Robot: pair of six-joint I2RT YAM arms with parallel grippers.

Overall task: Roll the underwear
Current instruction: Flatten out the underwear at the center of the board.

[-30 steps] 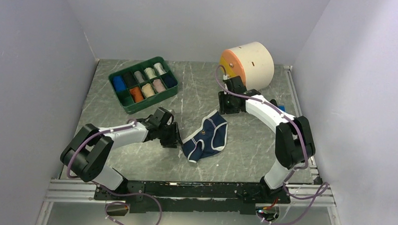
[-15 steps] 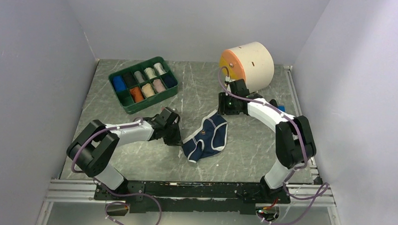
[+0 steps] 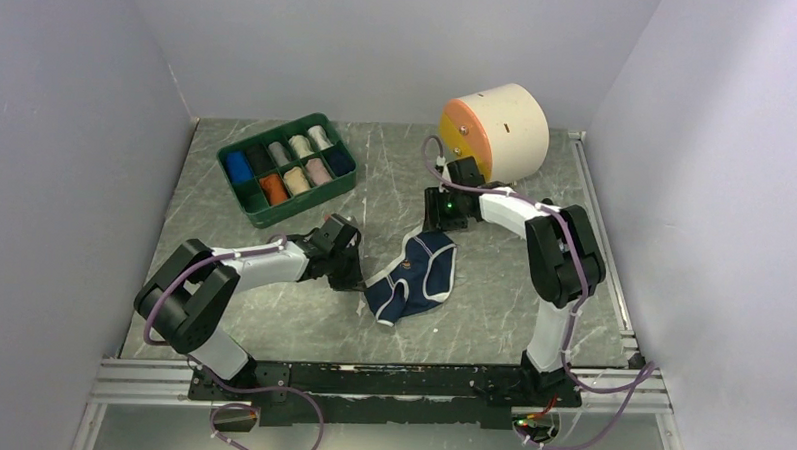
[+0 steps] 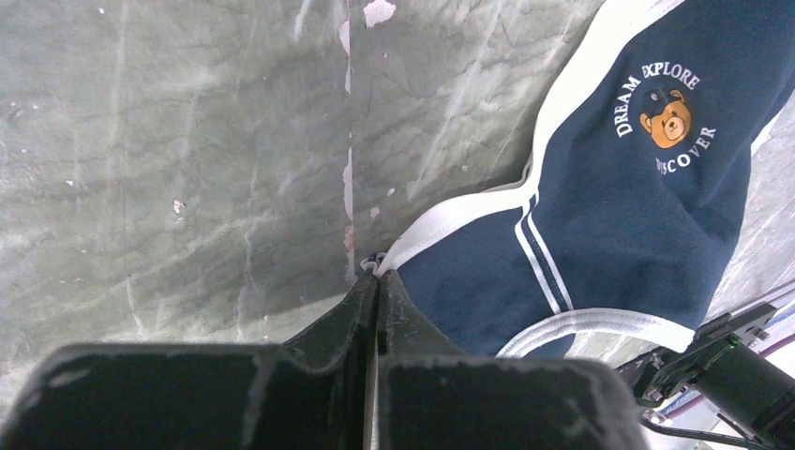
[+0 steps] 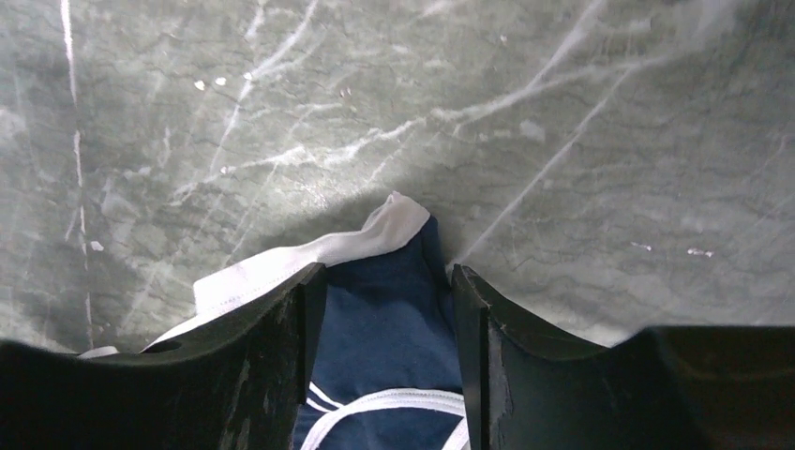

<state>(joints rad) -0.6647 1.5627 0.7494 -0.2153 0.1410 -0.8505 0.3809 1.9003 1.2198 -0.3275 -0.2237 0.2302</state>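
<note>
Top external: navy underwear [image 3: 413,276] lies at desk [image 3: 301,327] centre, left end effector [image 3: 358,282] at its left corner, right end effector [image 3: 435,226] at its top corner.
Left wrist: left end effector [image 4: 377,277] fully closed, pinching the white-trimmed corner at lower centre; print [image 4: 656,89] at upper right reads "DREAM EXPLORE" above a bear head [image 4: 667,119], "DISCOVER" below. Right wrist: right end effector [image 5: 386,277] part open, holding nothing, fingers [image 5: 281,347] straddling the white-edged corner. Close on the trim before tensioning; pull evenly so rolling starts wrinkle-free.

The underwear [image 3: 410,278] is navy with white trim.
</note>
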